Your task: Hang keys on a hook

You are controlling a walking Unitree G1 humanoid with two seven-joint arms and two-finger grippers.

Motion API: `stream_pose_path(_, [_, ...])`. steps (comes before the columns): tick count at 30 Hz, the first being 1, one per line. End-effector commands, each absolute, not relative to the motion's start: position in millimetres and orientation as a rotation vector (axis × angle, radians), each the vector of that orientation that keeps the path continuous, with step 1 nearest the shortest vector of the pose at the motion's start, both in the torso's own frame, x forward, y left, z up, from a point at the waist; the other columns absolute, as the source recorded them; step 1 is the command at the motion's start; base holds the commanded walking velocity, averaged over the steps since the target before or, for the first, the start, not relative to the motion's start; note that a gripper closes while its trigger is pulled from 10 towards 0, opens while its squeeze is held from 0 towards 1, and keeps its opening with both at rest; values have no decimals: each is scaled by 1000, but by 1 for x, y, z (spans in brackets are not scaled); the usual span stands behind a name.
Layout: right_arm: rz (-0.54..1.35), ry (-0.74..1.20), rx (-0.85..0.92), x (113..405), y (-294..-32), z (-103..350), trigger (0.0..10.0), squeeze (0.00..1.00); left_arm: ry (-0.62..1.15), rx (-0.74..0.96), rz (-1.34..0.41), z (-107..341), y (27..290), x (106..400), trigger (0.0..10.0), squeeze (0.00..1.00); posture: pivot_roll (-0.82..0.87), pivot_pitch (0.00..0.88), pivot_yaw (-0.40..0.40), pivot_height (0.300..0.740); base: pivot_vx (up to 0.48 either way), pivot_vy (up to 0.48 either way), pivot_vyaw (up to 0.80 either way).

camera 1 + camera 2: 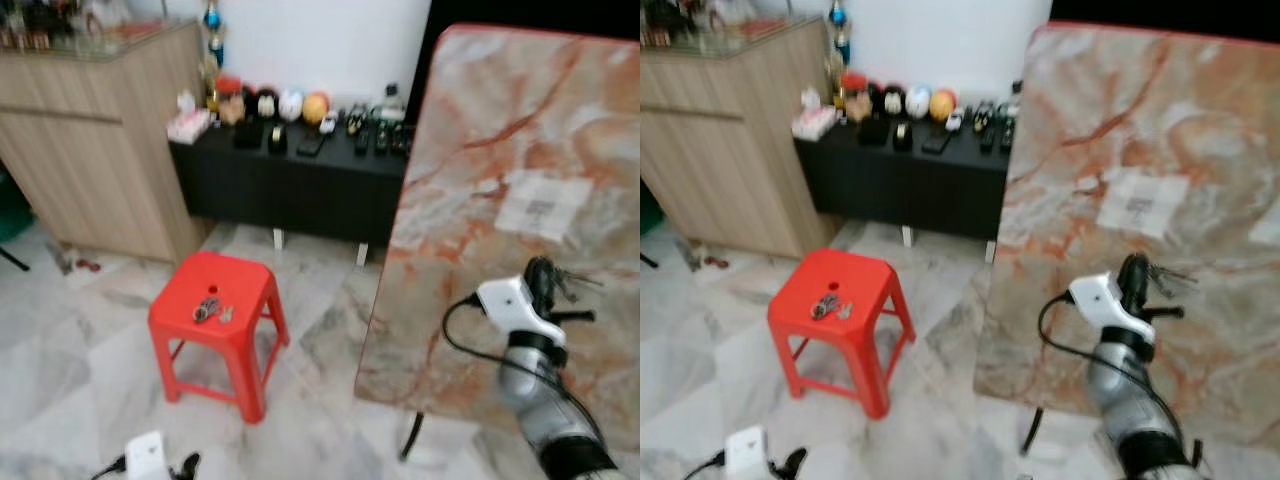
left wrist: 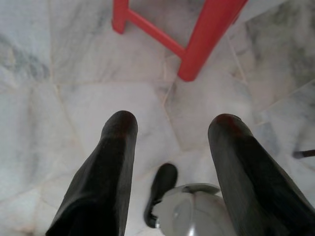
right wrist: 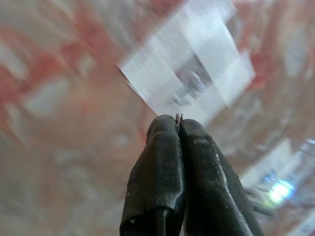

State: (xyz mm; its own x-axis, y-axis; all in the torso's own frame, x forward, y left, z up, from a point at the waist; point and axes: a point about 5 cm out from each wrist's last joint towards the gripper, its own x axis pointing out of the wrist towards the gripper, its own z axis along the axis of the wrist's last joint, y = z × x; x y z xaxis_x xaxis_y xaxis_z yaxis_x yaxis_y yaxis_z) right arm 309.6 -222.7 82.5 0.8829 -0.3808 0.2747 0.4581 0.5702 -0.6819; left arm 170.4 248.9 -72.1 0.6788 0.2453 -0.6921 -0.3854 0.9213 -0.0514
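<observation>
A tall marble-patterned board point(image 1: 500, 150) leans upright on my right, with a white adhesive patch point(image 1: 543, 206) on it. A small clear hook point(image 3: 193, 82) sits on that patch. My right gripper point(image 1: 543, 272) is raised in front of the board, a little below the patch. It is shut on a bunch of keys point(image 1: 568, 280), and a thin metal edge shows between its fingertips point(image 3: 167, 129). A second bunch of keys point(image 1: 210, 311) lies on a red plastic stool point(image 1: 250, 300). My left gripper point(image 2: 174, 123) hangs open low over the floor beside the stool's leg.
A low black cabinet point(image 1: 300, 185) with balls and small items on top stands at the back wall. A wooden cabinet point(image 1: 100, 150) stands at the left. The floor is pale marble tile point(image 1: 320, 340), and the board's stand point(image 1: 412, 438) rests on it near my right arm.
</observation>
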Motion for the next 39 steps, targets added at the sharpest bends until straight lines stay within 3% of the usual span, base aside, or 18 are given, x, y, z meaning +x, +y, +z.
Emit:
stream_pose_path(1, [-525,-89,-829,307,-235,85,10000,0,757,-219,349,-75,242,170,10000,0,91,0,-63,740,0,0,0])
stream_pose_path(19, [-571,-155,-846,325,-236,110,10000,0,757,-224,363,-75,244,168,10000,0,90,0,-51,740,0,0,0])
stream_pose_path(39, [-487,-148,-832,345,-219,117,10000,0,751,-227,365,-73,245,171,10000,0,97,0,-45,740,0,0,0])
